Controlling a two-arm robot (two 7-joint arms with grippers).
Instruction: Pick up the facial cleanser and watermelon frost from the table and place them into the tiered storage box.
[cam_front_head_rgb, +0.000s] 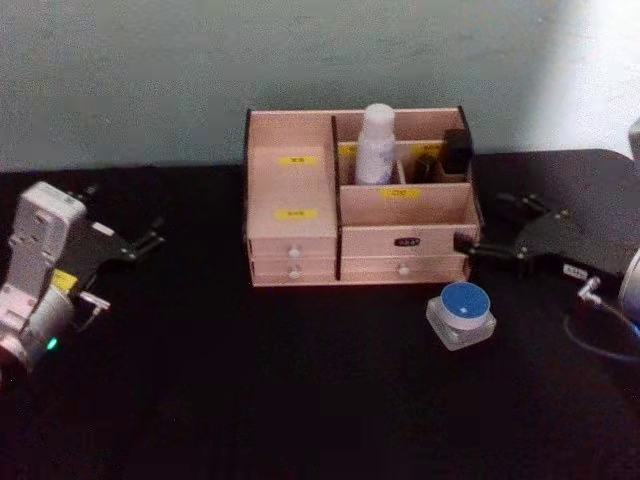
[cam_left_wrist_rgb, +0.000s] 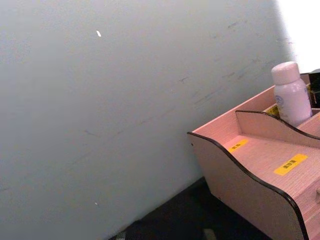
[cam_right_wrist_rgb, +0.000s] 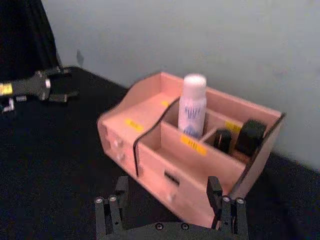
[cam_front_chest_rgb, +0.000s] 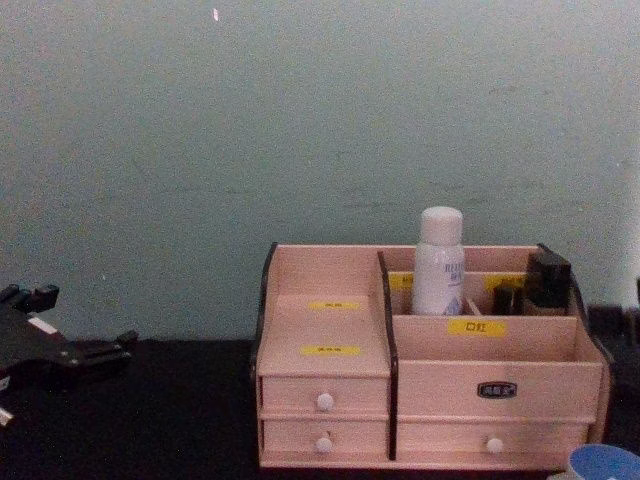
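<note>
The watermelon frost (cam_front_head_rgb: 461, 314) looks small, stiff and fairly light, but its clear walls read as glass or hard plastic, so I expect them to be slick and unforgiving of a hard squeeze or a drop. I would take it across the squat body just under the lid (cam_front_head_rgb: 462, 299), from above, with gentle pressure. It is a low, clear jar with a flat round blue top rimmed in white. It stands upright on the black worktop (cam_front_head_rgb: 300, 400) at lower right of centre in the head view, just in front of the box's right corner and apart from it.

The box (cam_front_head_rgb: 300, 190), pink-beige with dark trim, yellow labels and white-knobbed drawers, sits at upper centre. The cleanser (cam_front_head_rgb: 376, 145), a tall white bottle, already stands upright in a rear compartment, near some dark items (cam_front_head_rgb: 457, 150).

My right end effector (cam_front_head_rgb: 482, 222) hovers released at the box's right side, up and right of the jar. My left end effector (cam_front_head_rgb: 152, 233) waits released at far left, well apart.
</note>
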